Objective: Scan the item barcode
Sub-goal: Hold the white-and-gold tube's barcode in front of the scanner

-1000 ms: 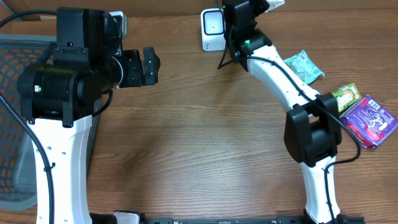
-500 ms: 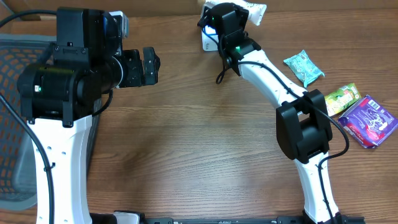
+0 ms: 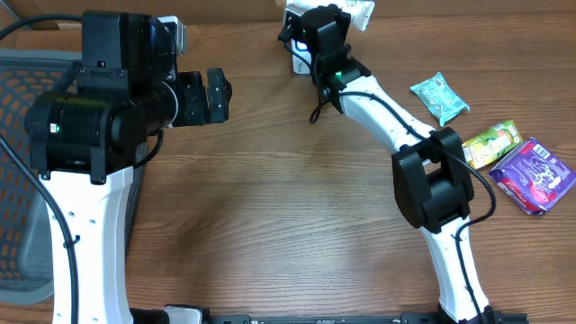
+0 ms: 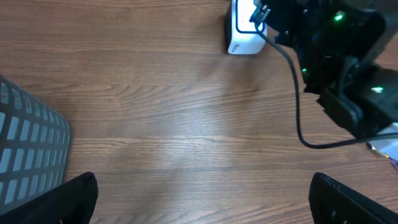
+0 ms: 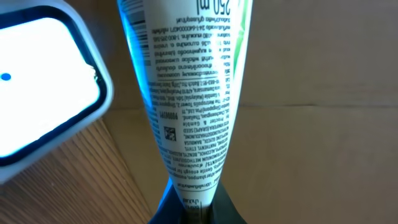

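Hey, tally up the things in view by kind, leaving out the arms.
Packets: 3 (teal packet, green packet, purple packet)
Tube: 1
Scanner: 1
Mesh basket: 1
Total: 6

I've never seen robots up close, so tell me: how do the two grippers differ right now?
The left gripper stands wide open and empty; the right gripper is shut on a white tube. The left gripper hangs over bare table; the right gripper holds the white tube beside the glowing scanner. Both have two dark fingers.
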`<action>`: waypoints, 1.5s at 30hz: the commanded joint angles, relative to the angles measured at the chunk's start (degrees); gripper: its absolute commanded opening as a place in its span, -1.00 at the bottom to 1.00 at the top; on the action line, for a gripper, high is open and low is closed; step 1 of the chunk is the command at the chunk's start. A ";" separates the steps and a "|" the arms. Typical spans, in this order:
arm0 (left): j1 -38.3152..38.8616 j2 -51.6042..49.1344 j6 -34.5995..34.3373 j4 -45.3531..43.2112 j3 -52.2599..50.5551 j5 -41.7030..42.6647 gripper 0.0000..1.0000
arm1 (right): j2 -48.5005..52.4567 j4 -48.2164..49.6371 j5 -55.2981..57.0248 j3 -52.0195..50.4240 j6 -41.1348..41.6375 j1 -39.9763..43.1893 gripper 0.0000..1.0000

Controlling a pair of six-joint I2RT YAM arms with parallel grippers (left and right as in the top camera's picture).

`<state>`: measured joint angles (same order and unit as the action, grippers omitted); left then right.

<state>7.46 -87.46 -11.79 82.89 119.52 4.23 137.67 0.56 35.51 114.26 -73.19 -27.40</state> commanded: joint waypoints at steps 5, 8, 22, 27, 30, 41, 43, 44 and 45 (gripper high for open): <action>0.07 -0.61 1.09 -0.17 0.52 -0.20 0.99 | 2.86 7.02 6.10 1.20 0.48 0.26 -0.93; 0.07 -0.61 1.09 -0.17 0.52 -0.20 0.99 | 3.65 9.66 7.21 1.20 0.55 0.48 -0.92; 0.07 -0.61 1.09 -0.17 0.52 -0.20 0.99 | 7.87 12.46 9.51 0.87 3.15 1.11 -0.93; 0.07 -0.61 1.09 -0.17 0.52 -0.20 0.99 | 7.87 12.44 9.49 0.50 3.13 0.87 -0.93; 0.07 -0.61 1.09 -0.17 0.52 -0.20 0.99 | 7.87 12.44 9.51 0.50 3.10 0.90 -0.93; 0.07 -0.61 1.09 -0.17 0.52 -0.20 0.99 | 7.87 14.73 12.83 0.50 0.15 -0.09 -0.92; 0.07 -0.61 1.09 -0.17 0.52 -0.20 0.99 | 7.87 17.66 14.51 0.50 -2.08 -0.37 -0.93; 0.07 -0.61 1.09 -0.20 0.52 -0.20 0.99 | 7.87 19.15 15.17 0.50 -3.02 -0.48 -0.93; 0.07 -0.61 1.09 -0.17 0.52 -0.20 1.00 | 7.87 20.76 16.00 0.50 -4.31 -0.66 -0.93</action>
<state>7.46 -87.79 -11.77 82.89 119.52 4.23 146.98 18.13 47.42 113.86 -74.46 -27.14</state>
